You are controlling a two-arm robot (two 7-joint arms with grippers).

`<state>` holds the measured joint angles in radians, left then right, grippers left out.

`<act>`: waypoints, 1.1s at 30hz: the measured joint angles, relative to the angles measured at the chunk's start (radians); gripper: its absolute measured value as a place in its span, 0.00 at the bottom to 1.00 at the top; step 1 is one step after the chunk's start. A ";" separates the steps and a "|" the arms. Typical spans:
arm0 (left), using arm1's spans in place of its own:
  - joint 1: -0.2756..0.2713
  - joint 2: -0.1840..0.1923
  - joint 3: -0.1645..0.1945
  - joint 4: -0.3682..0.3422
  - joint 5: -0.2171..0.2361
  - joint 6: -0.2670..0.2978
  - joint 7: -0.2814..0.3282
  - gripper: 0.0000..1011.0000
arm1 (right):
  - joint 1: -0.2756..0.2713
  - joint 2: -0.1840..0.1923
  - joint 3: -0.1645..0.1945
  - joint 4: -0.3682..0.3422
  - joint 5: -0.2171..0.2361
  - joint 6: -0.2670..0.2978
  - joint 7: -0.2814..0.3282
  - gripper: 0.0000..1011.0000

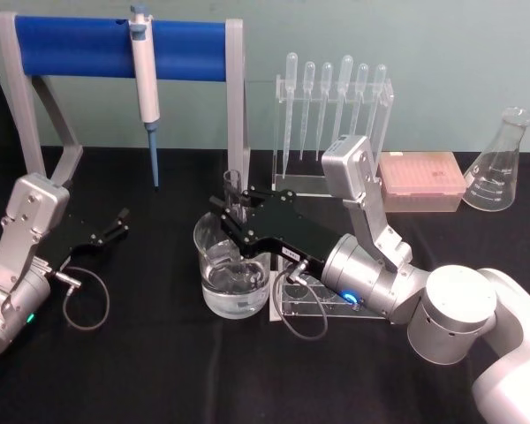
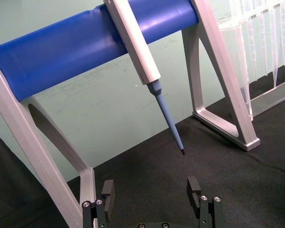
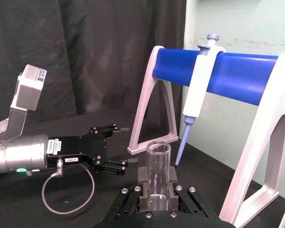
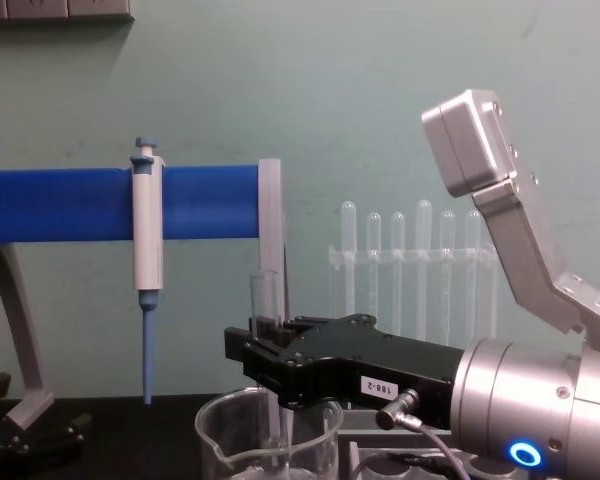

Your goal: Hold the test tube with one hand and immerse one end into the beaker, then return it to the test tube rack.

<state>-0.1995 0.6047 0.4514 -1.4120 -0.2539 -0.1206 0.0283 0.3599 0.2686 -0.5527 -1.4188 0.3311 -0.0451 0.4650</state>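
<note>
The black tabletop [image 1: 141,371] carries the beaker [image 1: 233,276], partly filled with clear liquid. The right claw [image 1: 236,215] sits above the beaker, pressed onto the test tube [image 1: 234,196], holding it upright with its lower end inside the beaker. The left claw [image 1: 119,223] rests spread at the tabletop's left side.

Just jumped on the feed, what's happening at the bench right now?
The right pincer is shut on the test tube, holding it upright over the beaker at the middle of the table. The tube's lower end reaches down inside the beaker, which has liquid in the bottom; whether the tip touches the liquid cannot be told. The left pincer rests open and empty on the black cloth off to the left, near the blue pipette stand.
</note>
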 joint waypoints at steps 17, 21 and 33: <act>0.000 0.000 0.000 0.000 0.000 0.000 0.000 0.99 | 0.000 0.000 0.000 0.000 0.000 0.000 0.000 0.22; 0.000 0.000 0.000 0.000 0.000 0.000 0.000 0.99 | 0.000 0.000 0.000 0.000 0.000 0.000 0.000 0.22; 0.000 0.000 0.000 0.000 0.000 0.000 0.000 0.99 | 0.006 0.001 0.006 -0.043 -0.006 0.019 0.000 0.22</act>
<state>-0.1995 0.6047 0.4514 -1.4120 -0.2539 -0.1206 0.0283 0.3661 0.2697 -0.5464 -1.4616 0.3253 -0.0262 0.4650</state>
